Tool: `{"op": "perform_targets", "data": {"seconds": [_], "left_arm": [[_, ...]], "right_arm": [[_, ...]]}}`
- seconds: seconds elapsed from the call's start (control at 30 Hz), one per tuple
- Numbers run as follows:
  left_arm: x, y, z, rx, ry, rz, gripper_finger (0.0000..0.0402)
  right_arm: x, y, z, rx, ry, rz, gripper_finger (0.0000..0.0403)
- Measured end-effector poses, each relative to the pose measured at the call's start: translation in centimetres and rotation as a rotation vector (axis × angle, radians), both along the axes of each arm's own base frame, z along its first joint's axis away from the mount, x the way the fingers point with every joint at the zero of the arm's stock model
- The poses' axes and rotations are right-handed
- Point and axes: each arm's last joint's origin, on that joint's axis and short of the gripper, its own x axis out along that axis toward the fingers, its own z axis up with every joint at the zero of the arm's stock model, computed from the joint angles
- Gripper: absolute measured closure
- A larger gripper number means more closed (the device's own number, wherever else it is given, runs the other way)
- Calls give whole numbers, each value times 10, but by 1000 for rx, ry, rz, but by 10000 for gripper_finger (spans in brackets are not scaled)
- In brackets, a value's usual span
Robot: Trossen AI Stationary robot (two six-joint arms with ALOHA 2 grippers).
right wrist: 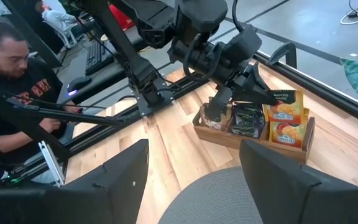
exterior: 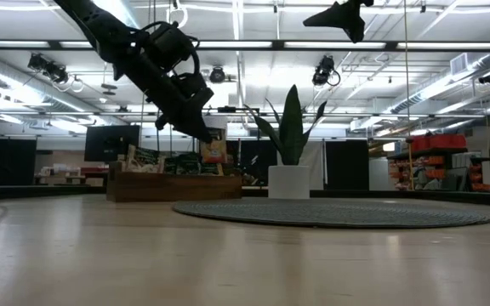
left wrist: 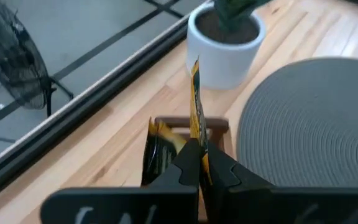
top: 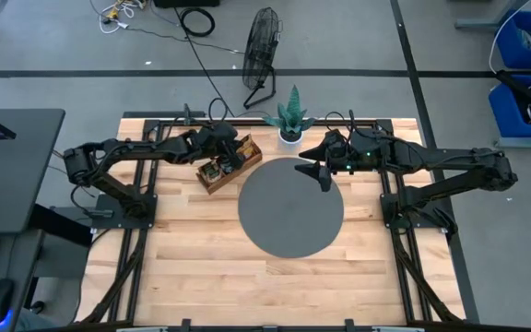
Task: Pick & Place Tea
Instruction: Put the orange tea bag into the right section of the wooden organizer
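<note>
Plainly, on the orange sachet (right wrist: 281,103) pinched in the left gripper (right wrist: 261,93) we read "MANGO" and, below it, what looks like "ORANGE TEA"; a second orange sachet (right wrist: 282,132) standing in the wooden tray (right wrist: 241,138) carries a fruit picture, and the dark green sachets (right wrist: 247,118) beside it have lettering too small for us to read. In the left wrist view we see the two dark fingers pressed together on the lower edge of that orange-yellow sachet (left wrist: 195,118), which stands upright above the tray's end compartment, with a dark sachet (left wrist: 157,152) tucked in the slot next to it.

We find the tray near the table's far edge, just left of the round grey woven mat (top: 290,205), whose ribbed rings show clearly in the left wrist view. Our table (top: 201,267) is pale butcher-block wood in a black metal frame. A spiky green plant in a smooth white cylindrical pot (top: 290,135) stands at the far edge, touching neither mat nor tray. Beyond it a black wire fan (top: 264,46) sits on the grey floor.

Our right gripper (top: 324,173) hangs over the mat's far rim with its fingers spread wide, holding nothing. A seated person (right wrist: 17,106) in dark clothing shows beyond the left arm
</note>
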Motion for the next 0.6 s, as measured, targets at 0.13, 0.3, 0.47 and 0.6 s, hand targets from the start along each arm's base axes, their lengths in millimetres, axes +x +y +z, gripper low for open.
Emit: {"op": "perform_targets", "data": {"seconds": [0.13, 0.3, 0.47, 0.6], "left_arm": [[3, 2, -5, -5, 2, -4, 400], [4, 3, -12, -22, 23, -10, 400], [4, 7, -13, -16, 24, -6, 400], [2, 8, -14, -19, 33, 0, 400]], "right_arm": [[0, 0, 0, 0, -1, 0, 144], [0, 0, 0, 3, -1, -1, 144], [0, 0, 0, 7, -1, -3, 144], [0, 0, 0, 7, -1, -3, 144]]}}
